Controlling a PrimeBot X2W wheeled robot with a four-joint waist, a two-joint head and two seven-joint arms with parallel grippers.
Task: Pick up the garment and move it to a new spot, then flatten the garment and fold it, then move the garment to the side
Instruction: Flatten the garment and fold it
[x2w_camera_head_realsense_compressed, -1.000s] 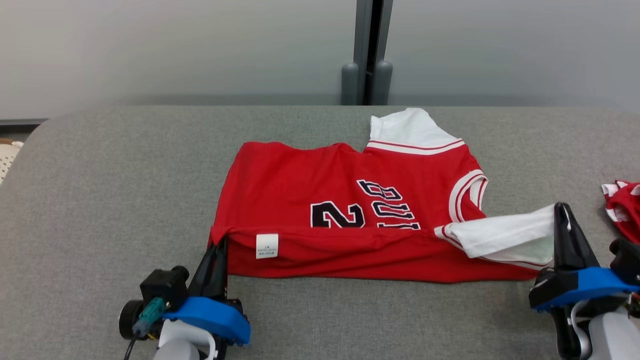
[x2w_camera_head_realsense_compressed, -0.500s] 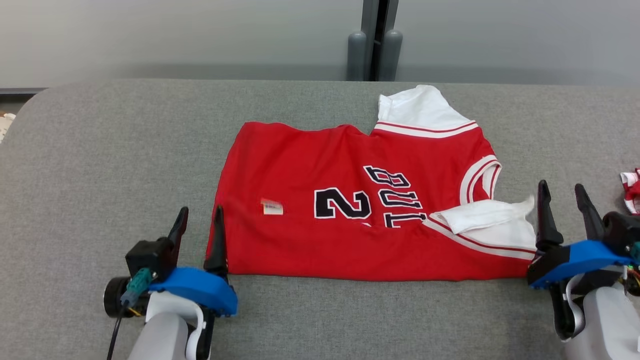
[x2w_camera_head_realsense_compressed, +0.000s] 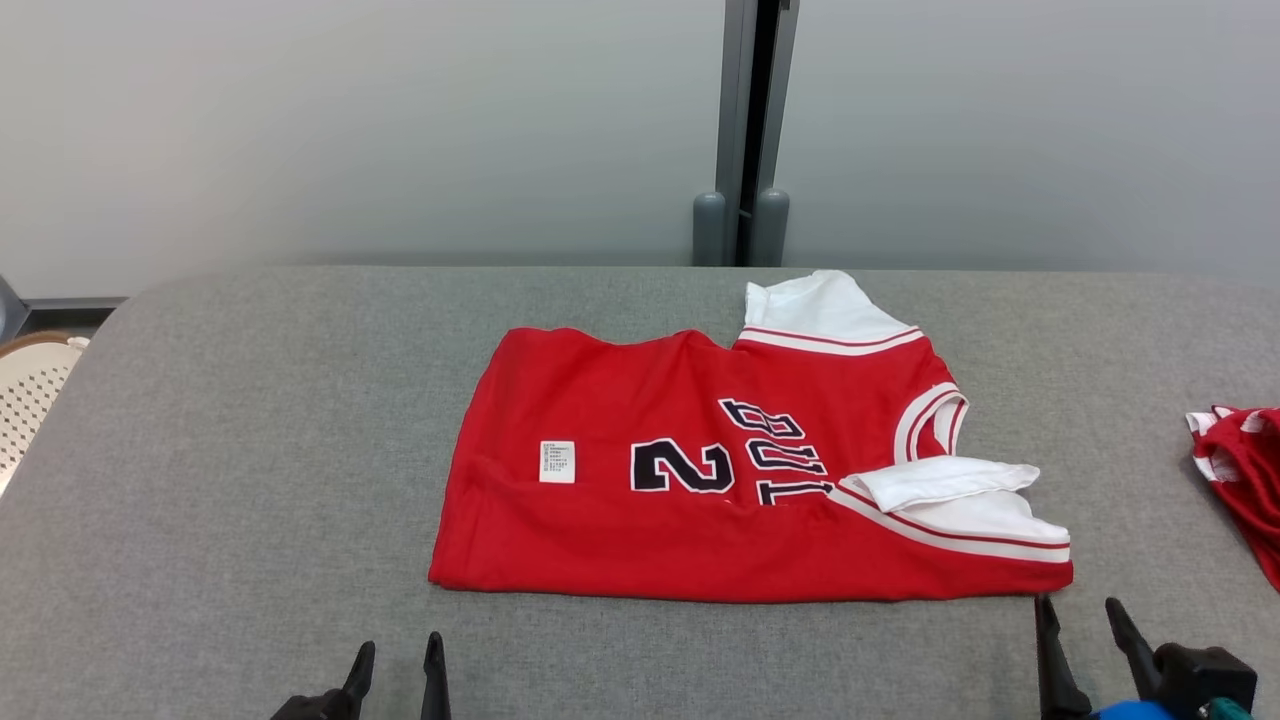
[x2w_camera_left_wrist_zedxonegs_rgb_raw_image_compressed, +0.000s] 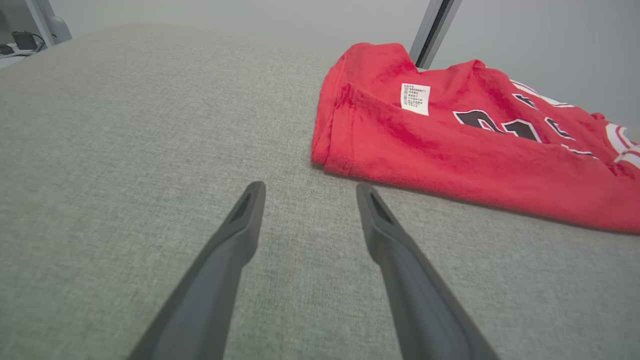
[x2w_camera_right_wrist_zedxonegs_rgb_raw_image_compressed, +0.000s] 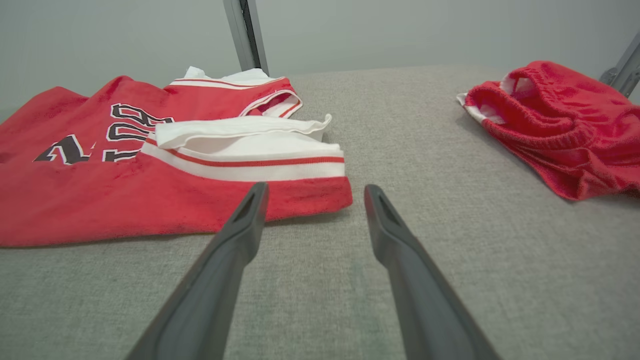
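Head view shows the red jersey (x2w_camera_head_realsense_compressed: 650, 540) folded flat, left gripper (x2w_camera_head_realsense_compressed: 399, 650) and right gripper (x2w_camera_head_realsense_compressed: 1076, 605) jaws parted, empty.

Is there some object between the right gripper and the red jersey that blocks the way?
Nothing visible does. Bare grey table lies between the right gripper and the jersey. The red shorts lie apart, off to the right.

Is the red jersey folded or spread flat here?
Folded: the jersey has its near edge doubled over itself, the inside care label faces up, and a white sleeve lies turned back on top.
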